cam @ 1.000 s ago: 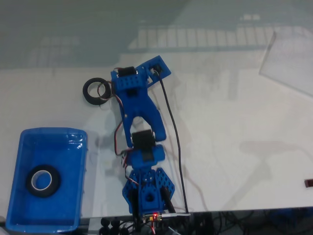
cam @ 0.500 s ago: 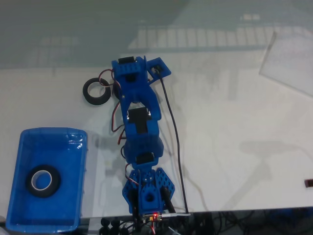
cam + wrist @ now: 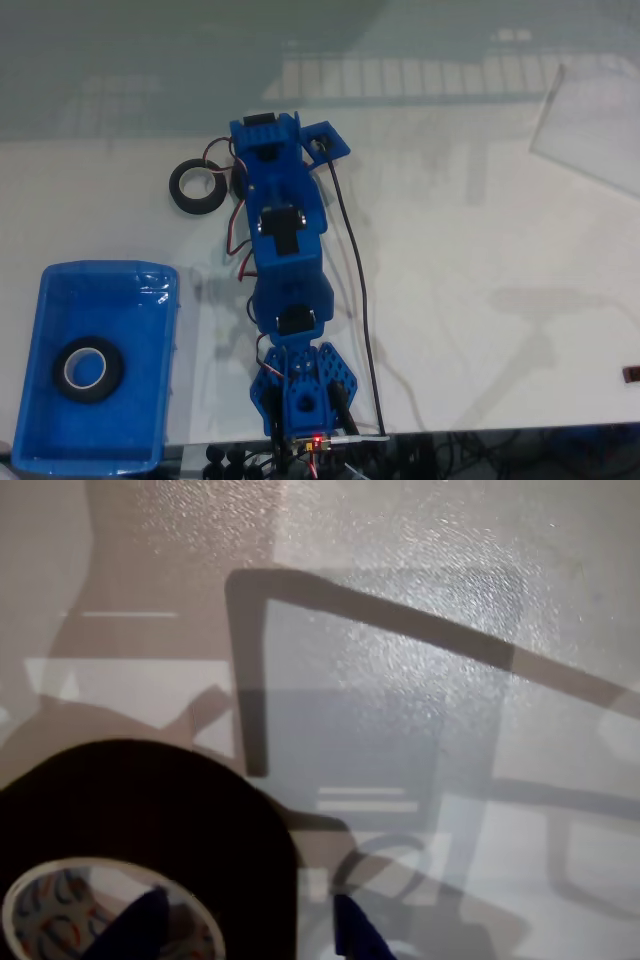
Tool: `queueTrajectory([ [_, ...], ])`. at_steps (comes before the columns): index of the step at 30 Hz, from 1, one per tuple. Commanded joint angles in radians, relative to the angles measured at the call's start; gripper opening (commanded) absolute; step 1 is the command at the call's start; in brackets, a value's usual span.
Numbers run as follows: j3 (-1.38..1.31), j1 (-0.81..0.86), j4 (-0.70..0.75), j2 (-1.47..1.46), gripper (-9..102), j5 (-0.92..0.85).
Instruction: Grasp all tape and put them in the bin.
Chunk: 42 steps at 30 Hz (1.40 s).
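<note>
With one tape roll (image 3: 87, 369) binned (image 3: 60, 300), a third done; two rolls (image 3: 197, 187) on desk (image 3: 480, 250), one straddled by open jaws, ungripped.

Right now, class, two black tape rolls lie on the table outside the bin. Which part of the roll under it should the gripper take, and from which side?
Take the tape roll across its ring wall, one finger down the centre hole and one outside, coming from above. It lies flat on the table, hole upward. In the wrist view one blue fingertip sits at the hole, another outside the wall.
</note>
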Motion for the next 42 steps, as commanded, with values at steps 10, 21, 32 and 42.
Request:
queueTrajectory([
  [10,-0.077,0.014,-0.005,-0.034,0,0.025],
  [21,-0.012,-0.008,0.003,0.245,0,0.089],
  [32,0.081,-0.305,0.164,0.689,0,0.19],
  [42,0.081,-0.899,0.276,0.856,0,0.325],
])
